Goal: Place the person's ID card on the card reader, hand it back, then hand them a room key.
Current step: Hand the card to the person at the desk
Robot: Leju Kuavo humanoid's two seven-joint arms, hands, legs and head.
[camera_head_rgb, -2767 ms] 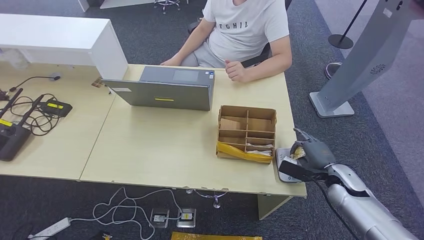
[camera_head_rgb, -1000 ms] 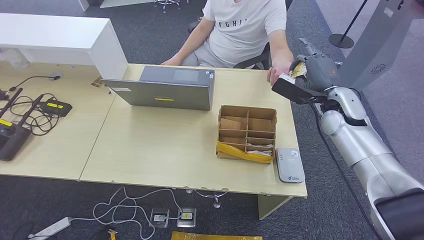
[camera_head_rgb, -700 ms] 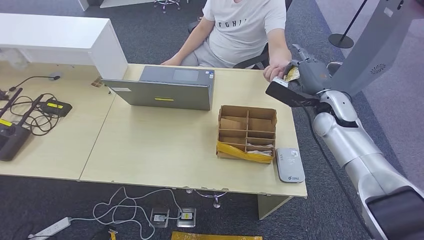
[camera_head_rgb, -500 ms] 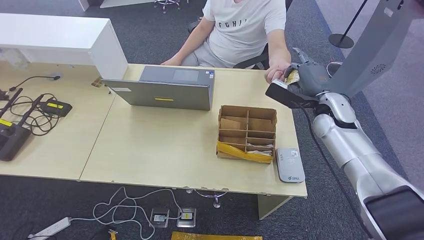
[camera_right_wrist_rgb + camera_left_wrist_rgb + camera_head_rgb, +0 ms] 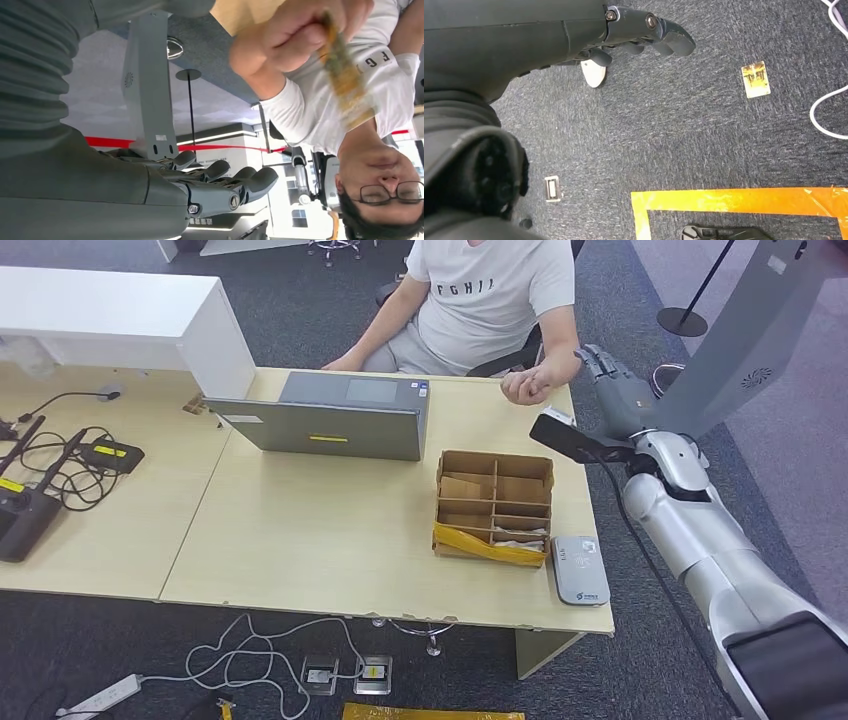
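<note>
Card (image 5: 345, 75) now in the person's hand (image 5: 525, 386), pinched and blurred in the right wrist view; in the head view that fist is held up above the desk (image 5: 320, 530) at about one o'clock, close beside the robot's right hand (image 5: 612, 380). Right hand raised just off the desk's far right corner, fingers spread apart and straight, holding nothing. Left hand (image 5: 644, 30) hanging low over grey carpet, fingers open and nearly straight with nothing between them.

Card reader (image 5: 581, 569) lying flat at about four o'clock near the desk's front right corner, nothing on top. Divided cardboard box (image 5: 494, 507) just beside it toward the centre; contents of the compartments too small to tell, though room keys probably sit there. Laptop (image 5: 335, 416) at about twelve o'clock in front of the person.

Judging by this: reading step and handing back look finished, since the card sits with its owner and the reader is bare. Left to do: fetching a room key, likely from the box, and passing it across.
</note>
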